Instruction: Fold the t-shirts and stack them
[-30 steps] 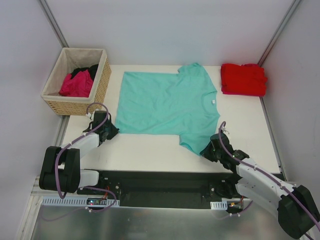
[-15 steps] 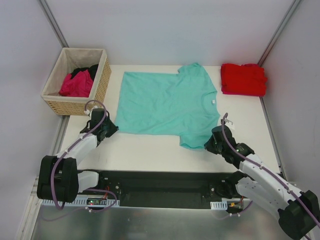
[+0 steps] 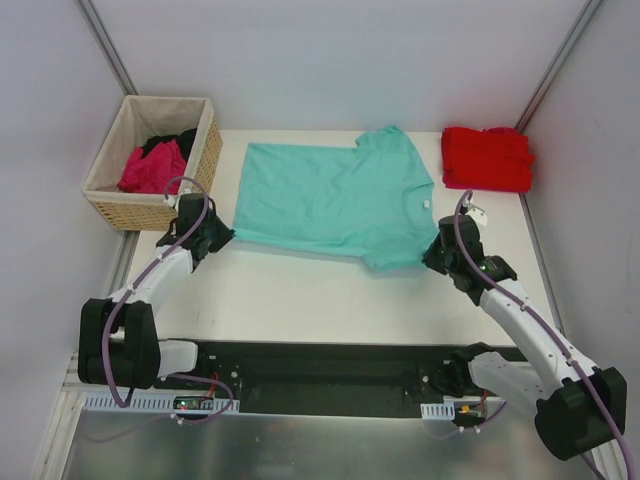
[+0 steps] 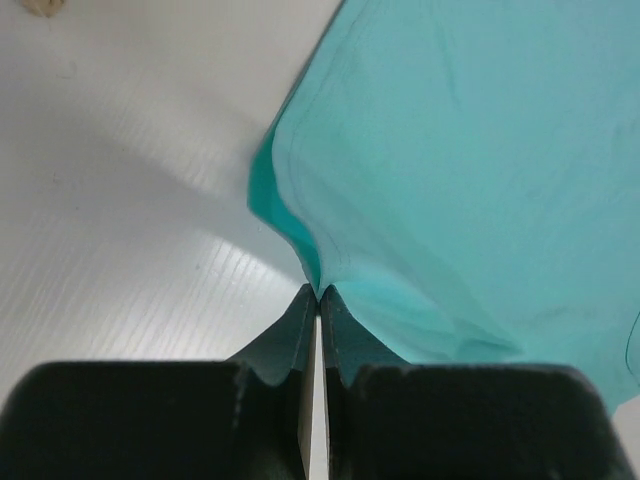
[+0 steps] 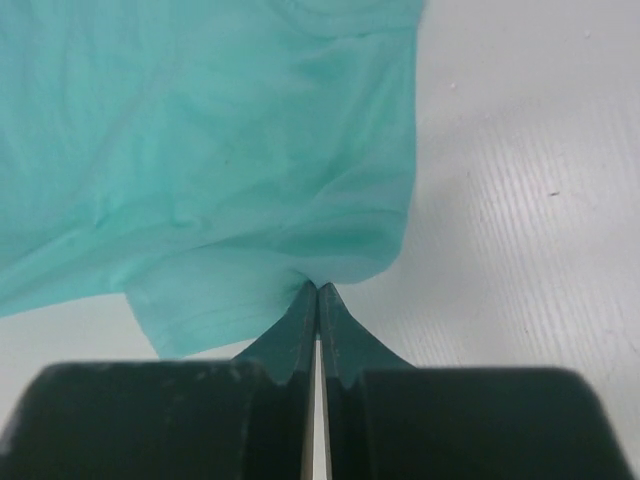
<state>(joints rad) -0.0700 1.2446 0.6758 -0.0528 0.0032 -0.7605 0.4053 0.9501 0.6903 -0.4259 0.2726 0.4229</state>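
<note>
White table (image 3: 300, 300): left end effector (image 4: 318, 292), right end effector (image 5: 317, 288) pinched closed on teal t-shirt (image 3: 330, 205), apparently near corners.

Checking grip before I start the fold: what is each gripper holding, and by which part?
Both are shut on the teal t-shirt: the left gripper pinches its near hem corner, the right gripper its near sleeve.
</note>
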